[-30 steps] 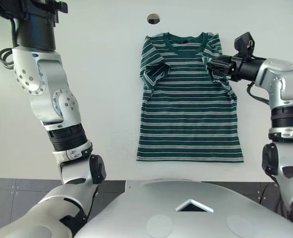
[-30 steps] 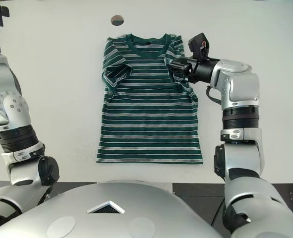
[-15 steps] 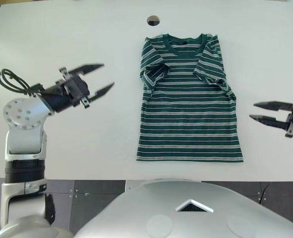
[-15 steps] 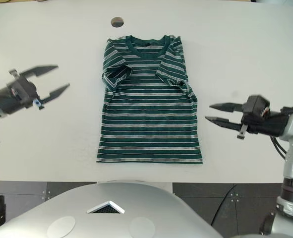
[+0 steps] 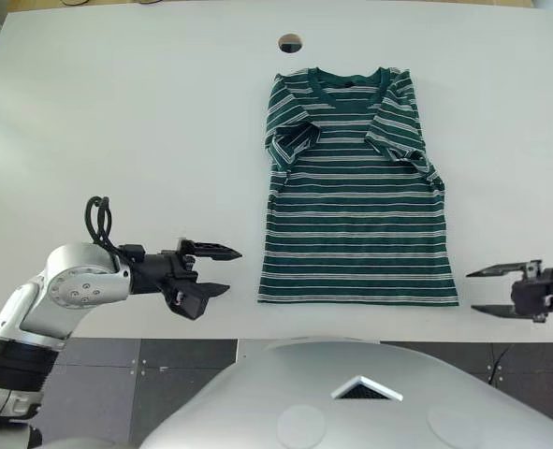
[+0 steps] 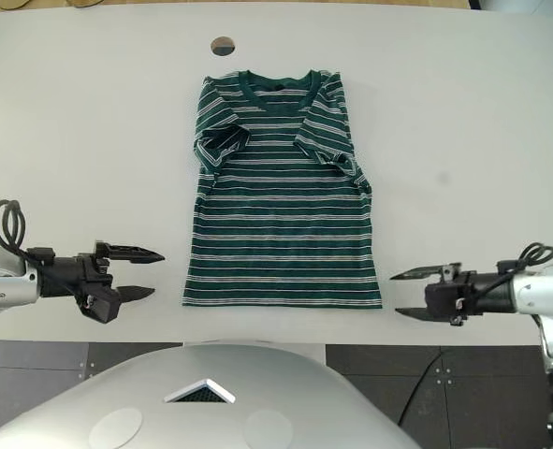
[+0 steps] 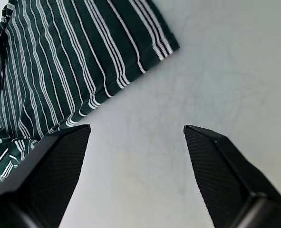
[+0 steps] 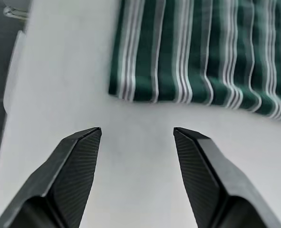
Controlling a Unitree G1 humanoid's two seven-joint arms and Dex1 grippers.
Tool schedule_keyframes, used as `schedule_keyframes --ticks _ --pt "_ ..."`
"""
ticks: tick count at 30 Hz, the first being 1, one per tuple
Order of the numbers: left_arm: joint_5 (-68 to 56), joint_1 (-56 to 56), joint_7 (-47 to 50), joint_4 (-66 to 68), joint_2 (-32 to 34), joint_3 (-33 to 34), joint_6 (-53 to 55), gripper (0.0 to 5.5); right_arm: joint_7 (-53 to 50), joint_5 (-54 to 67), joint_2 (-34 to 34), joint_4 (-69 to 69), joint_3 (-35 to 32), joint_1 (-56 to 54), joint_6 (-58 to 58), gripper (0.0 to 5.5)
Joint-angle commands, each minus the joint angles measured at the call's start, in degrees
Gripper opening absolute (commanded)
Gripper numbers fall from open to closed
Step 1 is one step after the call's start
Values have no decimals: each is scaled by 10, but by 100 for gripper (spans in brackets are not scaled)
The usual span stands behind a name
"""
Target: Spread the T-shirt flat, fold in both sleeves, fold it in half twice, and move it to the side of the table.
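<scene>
T-shirt (image 5: pixel 356 187) flat on table (image 5: pixel 164 140), sleeves in; left fingers (image 5: pixel 211 249) and right fingers (image 5: pixel 496 270) apart beside hem.

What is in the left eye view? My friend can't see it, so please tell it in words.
A green striped T-shirt lies flat on a white table, both sleeves folded in, collar away from the robot. An open left gripper and an open right gripper sit near its bottom corners, one on each side, not touching it.

Both eyes are looking down over the table (image 5: pixel 117 112); wrist cameras are facing, apparently from nearby, opposite T-shirt (image 5: pixel 356 206) hem corners.
</scene>
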Motion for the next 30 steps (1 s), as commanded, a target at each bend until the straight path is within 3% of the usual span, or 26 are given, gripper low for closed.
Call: schedule_keyframes --ticks 1,14,21,28,30 --pt "31 2 -29 -36 -2 -55 43 368 -39 -53 -2 -10 48 -9 -35 282" --pt "52 -43 2 -35 -28 -114 57 368 -149 -103 -11 9 155 -51 -89 282" --pt "80 -60 35 6 -46 -139 35 370 -156 -76 -27 5 188 -48 -80 153" --pt "84 -63 55 41 -55 -168 18 241 -163 -65 -36 9 209 -49 -77 14" --pt "92 -65 67 53 -58 -173 4 206 -165 -62 -37 12 212 -49 -77 10"
